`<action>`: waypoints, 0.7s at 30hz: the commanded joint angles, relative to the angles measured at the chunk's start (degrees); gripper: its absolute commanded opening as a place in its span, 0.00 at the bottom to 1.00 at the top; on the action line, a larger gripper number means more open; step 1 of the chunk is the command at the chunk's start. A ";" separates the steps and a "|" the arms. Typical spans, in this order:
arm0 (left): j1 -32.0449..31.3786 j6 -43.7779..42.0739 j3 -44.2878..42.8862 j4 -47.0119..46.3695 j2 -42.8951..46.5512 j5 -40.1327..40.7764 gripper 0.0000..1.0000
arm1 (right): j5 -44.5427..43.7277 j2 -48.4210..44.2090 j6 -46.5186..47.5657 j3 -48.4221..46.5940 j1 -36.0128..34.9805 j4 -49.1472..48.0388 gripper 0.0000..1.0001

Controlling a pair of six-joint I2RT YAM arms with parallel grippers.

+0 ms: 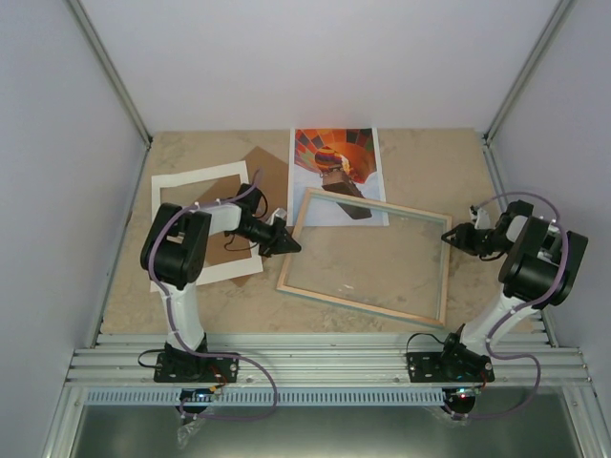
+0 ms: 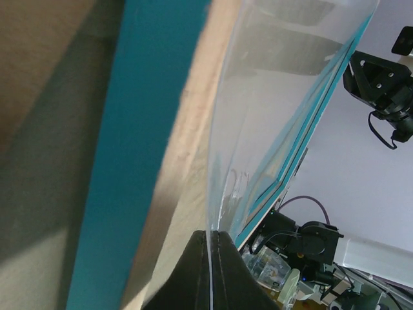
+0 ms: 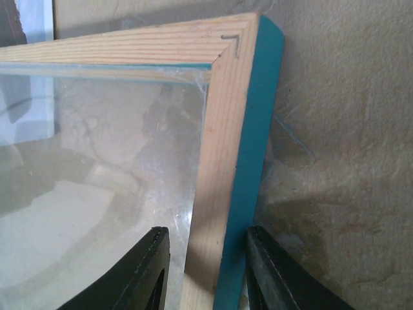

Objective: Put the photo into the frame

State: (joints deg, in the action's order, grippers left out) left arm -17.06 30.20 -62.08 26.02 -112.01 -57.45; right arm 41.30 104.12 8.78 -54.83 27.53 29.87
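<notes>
The frame [image 1: 377, 206] lies in the middle of the table, bare wood face up, with its clear pane in it. The photo [image 1: 334, 157] lies face up behind it, its near edge under the frame's far rim. My left gripper [image 1: 286, 243] is at the frame's left side. In the left wrist view its fingers [image 2: 193, 271] are shut on the edge of the clear pane [image 2: 271, 97], beside the turquoise rim [image 2: 122, 161]. My right gripper [image 3: 206, 232] is open, one finger on each side of the frame's right rim [image 3: 222, 116] near the far corner [image 1: 449, 234].
A white mat border [image 1: 181, 186] lies at the left with the brown backing board [image 1: 272, 172] under it, under my left arm. The metal rail [image 1: 325, 358] runs along the near table edge. Side walls stand close to both arms.
</notes>
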 commanded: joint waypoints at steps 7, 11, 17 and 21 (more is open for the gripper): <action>1.59 -1.41 -3.75 3.39 -4.14 -1.72 0.00 | 3.74 4.51 -5.16 -2.85 -1.85 -6.34 0.28; 1.99 -1.41 -4.34 3.48 -3.72 -0.59 0.00 | 3.79 5.80 -6.74 -3.77 -3.15 -7.52 0.27; 0.64 -0.22 -2.93 2.96 -2.87 -0.28 0.00 | 3.42 4.77 -10.37 -1.05 -3.36 -10.52 0.22; -0.51 0.20 -2.20 2.99 -2.06 0.60 0.00 | 2.05 3.49 -11.62 0.18 -3.43 -12.01 0.18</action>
State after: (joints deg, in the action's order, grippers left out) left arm -15.35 29.50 -65.52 27.68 -115.33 -57.63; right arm 44.05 108.12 -0.91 -56.60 24.88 19.77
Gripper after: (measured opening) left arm 0.022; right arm 0.221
